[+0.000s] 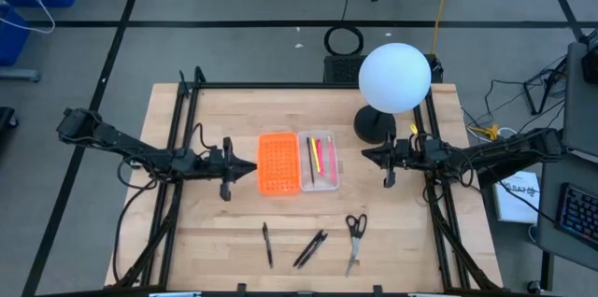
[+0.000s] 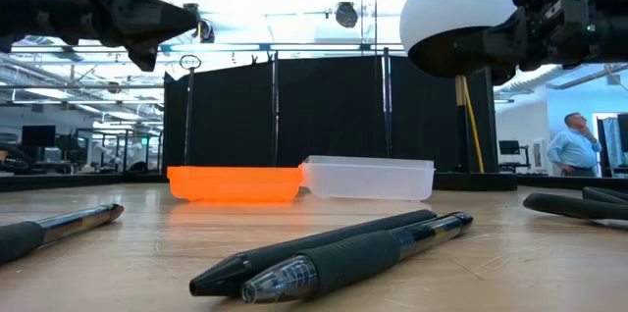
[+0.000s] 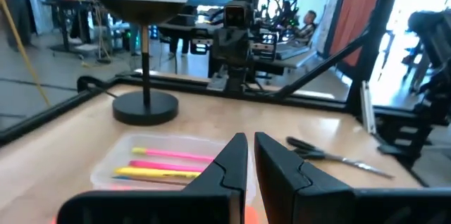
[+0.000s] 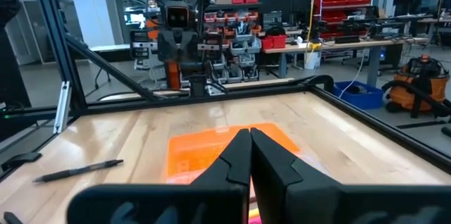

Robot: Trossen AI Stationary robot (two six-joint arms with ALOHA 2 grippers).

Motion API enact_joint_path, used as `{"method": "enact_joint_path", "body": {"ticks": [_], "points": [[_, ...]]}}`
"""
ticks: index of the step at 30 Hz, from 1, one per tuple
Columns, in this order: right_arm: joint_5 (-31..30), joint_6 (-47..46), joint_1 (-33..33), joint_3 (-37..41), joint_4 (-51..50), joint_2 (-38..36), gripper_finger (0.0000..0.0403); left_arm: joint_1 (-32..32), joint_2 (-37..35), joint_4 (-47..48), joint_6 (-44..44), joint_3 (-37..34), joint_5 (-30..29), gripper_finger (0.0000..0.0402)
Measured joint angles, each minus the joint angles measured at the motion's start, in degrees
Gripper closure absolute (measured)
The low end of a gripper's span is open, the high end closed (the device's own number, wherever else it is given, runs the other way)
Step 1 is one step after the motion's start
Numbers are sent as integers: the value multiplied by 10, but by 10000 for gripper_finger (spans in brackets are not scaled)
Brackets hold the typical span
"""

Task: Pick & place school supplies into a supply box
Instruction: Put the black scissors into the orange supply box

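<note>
The wooden table (image 1: 224,241) fills the middle of the high view. The left arm reaches in from the left edge and the right arm from the right edge, both at mid-height of the frame.

A white globe lamp (image 1: 394,77) stands on a dark round base in the upper right of the table.

The supply box (image 1: 299,162) lies open at the centre of the table, between the two arms. Its orange half is on the left and its clear half on the right. Pink and yellow pens (image 1: 320,159) lie inside the clear half.

The left end effector (image 1: 250,169) hangs just left of the orange half, its fingers drawn nearly together with only a narrow slit between them and nothing held. The right end effector (image 1: 367,153) hangs right of the clear half, near the lamp base, its fingers likewise close together and empty.

The scissors (image 1: 355,236) lie toward the lower right of the table. Two black pens (image 1: 310,248) lie side by side at lower centre, and a single black pen (image 1: 267,244) lies just left of them.
</note>
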State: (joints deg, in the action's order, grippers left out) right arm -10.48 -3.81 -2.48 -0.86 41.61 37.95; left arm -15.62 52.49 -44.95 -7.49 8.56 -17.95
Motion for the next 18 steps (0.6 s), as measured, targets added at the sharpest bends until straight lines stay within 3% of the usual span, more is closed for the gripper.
{"method": "enact_joint_path", "body": {"ticks": [9,18], "points": [[2,0,0,0,-17,0,403,0,0,29,30,0,0,364],[0,0,-1,-8,85,0,403,0,0,42,86,0,-1,364]]}}
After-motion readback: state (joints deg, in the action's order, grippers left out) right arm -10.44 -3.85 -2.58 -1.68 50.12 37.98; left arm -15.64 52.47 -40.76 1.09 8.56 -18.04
